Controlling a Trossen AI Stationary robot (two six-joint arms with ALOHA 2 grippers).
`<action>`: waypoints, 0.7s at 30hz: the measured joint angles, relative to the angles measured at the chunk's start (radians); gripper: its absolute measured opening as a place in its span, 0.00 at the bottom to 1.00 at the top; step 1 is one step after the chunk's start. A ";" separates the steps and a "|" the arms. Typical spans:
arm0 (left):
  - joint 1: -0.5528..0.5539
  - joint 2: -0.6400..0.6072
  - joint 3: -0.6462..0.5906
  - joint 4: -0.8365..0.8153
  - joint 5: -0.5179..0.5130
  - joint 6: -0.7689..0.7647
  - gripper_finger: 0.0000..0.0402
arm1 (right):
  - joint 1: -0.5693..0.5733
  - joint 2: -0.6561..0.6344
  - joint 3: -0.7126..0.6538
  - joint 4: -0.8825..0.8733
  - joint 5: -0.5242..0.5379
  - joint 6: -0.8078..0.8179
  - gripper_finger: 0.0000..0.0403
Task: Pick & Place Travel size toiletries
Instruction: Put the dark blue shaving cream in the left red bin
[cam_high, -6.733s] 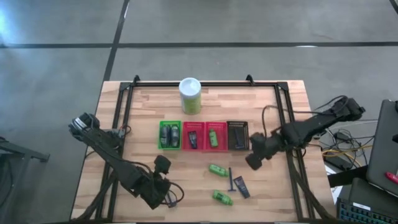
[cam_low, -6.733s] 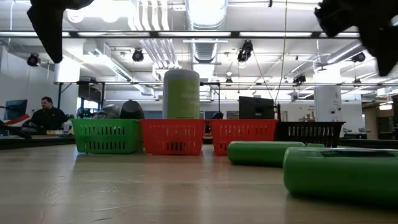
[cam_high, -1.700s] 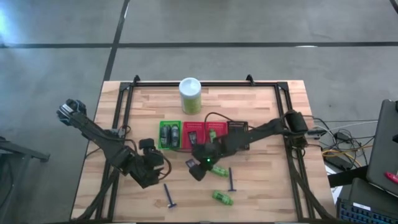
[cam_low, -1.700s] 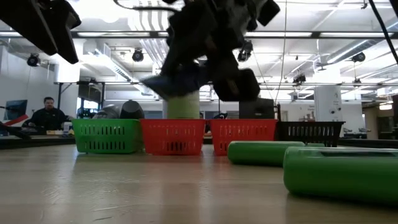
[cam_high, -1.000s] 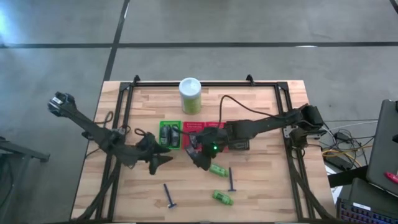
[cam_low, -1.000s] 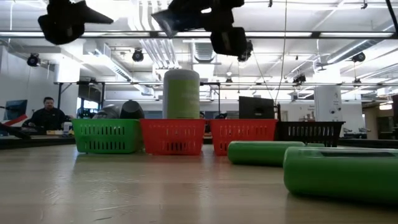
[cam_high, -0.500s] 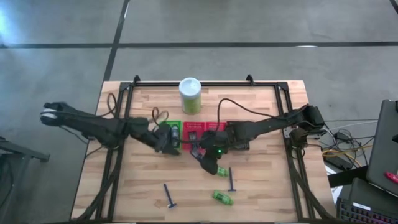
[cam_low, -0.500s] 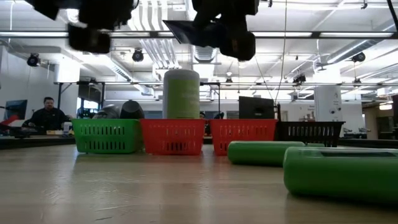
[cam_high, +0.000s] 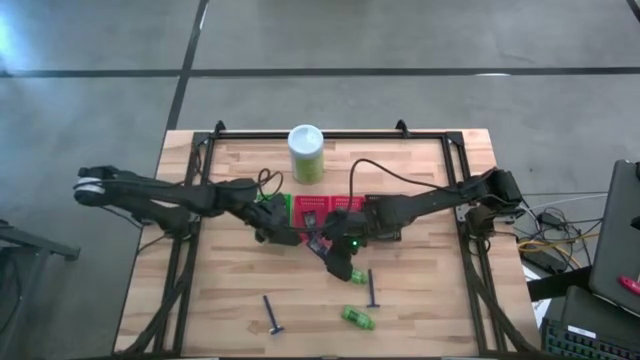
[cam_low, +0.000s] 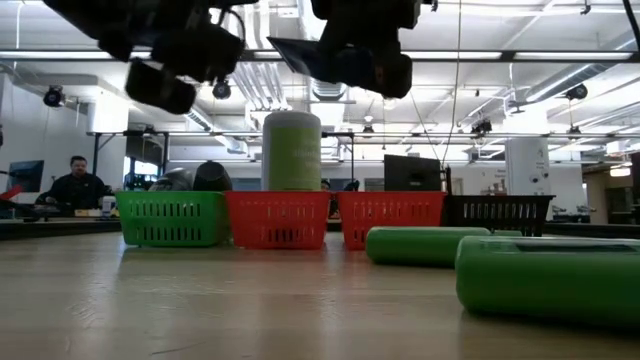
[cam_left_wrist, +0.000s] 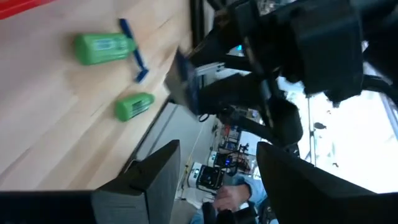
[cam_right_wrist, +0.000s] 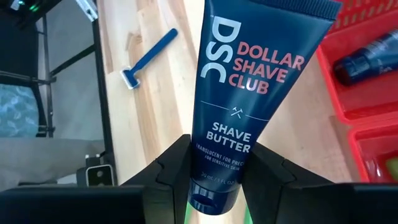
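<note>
My right gripper (cam_right_wrist: 214, 171) is shut on a dark-blue shave-butter tube (cam_right_wrist: 249, 93), in the air in front of the red baskets (cam_high: 327, 214). My left gripper (cam_high: 278, 232) hangs open beside it, near the green basket (cam_high: 268, 212), with nothing between its fingers (cam_left_wrist: 155, 180). Two green bottles (cam_high: 352, 272) (cam_high: 357, 318) and two blue razors (cam_high: 272, 315) (cam_high: 372, 290) lie on the table toward its near edge. A dark packet (cam_right_wrist: 367, 59) lies in a red basket. My right gripper pinches the tube's narrow end (cam_right_wrist: 214, 186) between its two fingers (cam_right_wrist: 174, 168). The tube sticks out forward along the fingers, printed face toward the wrist camera. The fingers slant down from the table's right side. The tube is lifted clear of the table.
A row of baskets, green, two red and one black (cam_high: 383, 215), crosses the table's middle. A tall white-and-green canister (cam_high: 306, 153) stands behind them. A dark frame (cam_high: 200, 170) runs along the table's edges. A person (cam_low: 75, 185) sits far off in the room.
My left gripper has swung from in front of the green basket toward the table's right, ending close beside my right gripper. My right gripper has kept almost still with the tube held in the air.
</note>
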 joint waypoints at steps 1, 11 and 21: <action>0.001 0.018 0.010 0.017 0.000 0.001 0.54 | 0.001 0.000 0.000 0.003 0.000 -0.003 0.27; 0.002 0.174 0.085 0.014 0.052 0.052 0.54 | 0.008 -0.001 0.000 0.001 -0.002 -0.004 0.27; 0.014 0.226 0.118 0.030 0.050 0.080 0.54 | 0.014 -0.004 0.000 -0.002 -0.003 -0.017 0.27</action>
